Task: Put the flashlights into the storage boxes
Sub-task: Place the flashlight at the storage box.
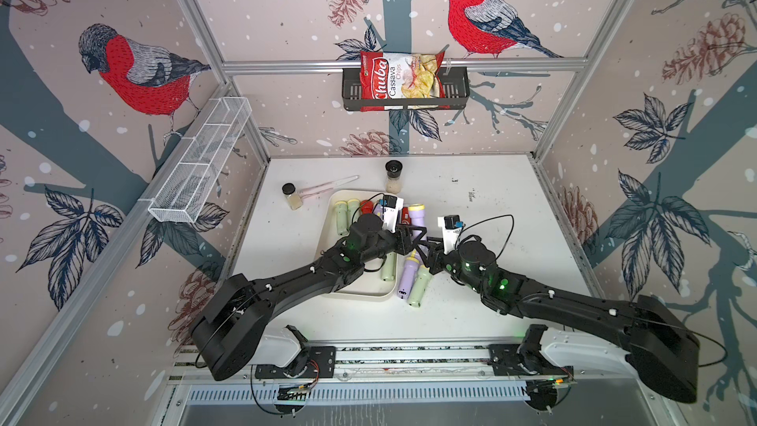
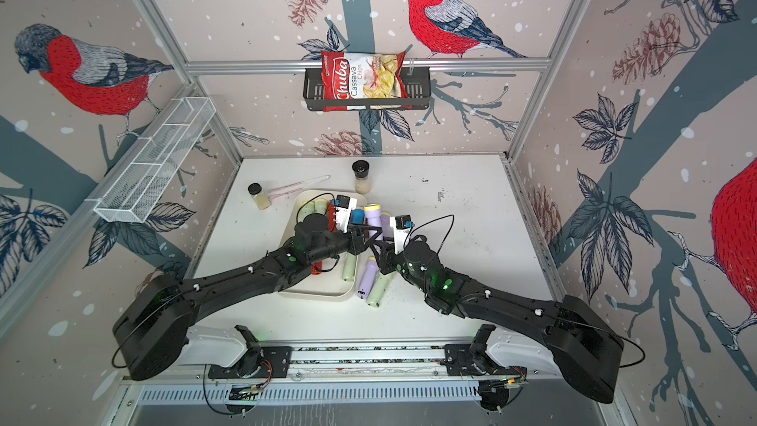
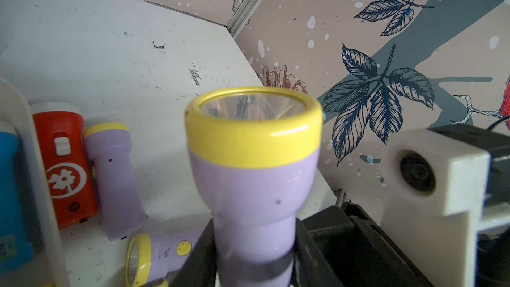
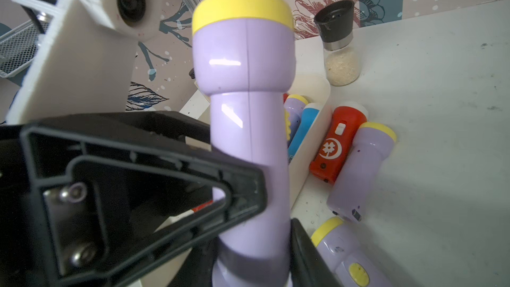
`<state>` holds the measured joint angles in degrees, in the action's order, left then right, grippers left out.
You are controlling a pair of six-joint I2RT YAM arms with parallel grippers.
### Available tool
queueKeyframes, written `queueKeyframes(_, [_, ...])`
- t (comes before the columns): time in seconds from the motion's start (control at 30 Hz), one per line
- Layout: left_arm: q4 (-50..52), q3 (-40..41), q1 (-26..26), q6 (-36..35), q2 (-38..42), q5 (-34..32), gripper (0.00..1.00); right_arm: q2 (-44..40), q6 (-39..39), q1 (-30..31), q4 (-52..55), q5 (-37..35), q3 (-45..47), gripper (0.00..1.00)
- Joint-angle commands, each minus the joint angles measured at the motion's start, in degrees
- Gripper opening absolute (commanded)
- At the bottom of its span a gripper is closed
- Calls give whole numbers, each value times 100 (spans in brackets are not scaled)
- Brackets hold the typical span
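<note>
Handover above the tabletop. One lilac flashlight is held raised between the arms, close to the tray edge. The right gripper is clamped on its tail. The left gripper straddles the barrel further along, with its jaws apparently pressed to both sides, though blur leaves that contact uncertain. Suggested practice: confirm the left grip is firm before the right lets go, draw the right straight back clear of the left wrist camera, then lay the flashlight lengthwise in free tray space. Loose flashlights lie beside the tray.
</note>
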<state>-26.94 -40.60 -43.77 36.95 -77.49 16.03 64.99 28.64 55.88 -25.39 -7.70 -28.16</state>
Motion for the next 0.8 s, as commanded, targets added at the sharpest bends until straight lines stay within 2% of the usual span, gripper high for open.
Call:
queueKeyframes(0.0, [465, -88, 50, -344, 202, -660, 24, -43, -127, 12, -47, -211, -44, 56])
queueKeyframes(0.03, [694, -105, 67, -394, 287, -755, 24, -77, -135, 15, 8, -294, -49, 93])
queueKeyframes(0.07, [926, -110, 99, -444, 374, -866, 24, -125, -172, 6, 32, -363, -49, 99])
queueKeyframes(0.2, [1812, -30, 292, -512, 769, -1136, 24, -264, -215, -125, 52, -332, -13, 99])
queueKeyframes(0.43, [3335, 191, 685, -535, 1295, -1151, 24, -271, -124, -588, 119, 32, 21, 99])
queueKeyframes(0.63, [3973, 341, 712, -472, 1134, -937, 24, -213, -122, -897, 267, 290, -9, 100])
queueKeyframes(0.77, [4329, 237, 762, -450, 800, -1078, 25, -185, -149, -976, 371, 389, -48, 100])
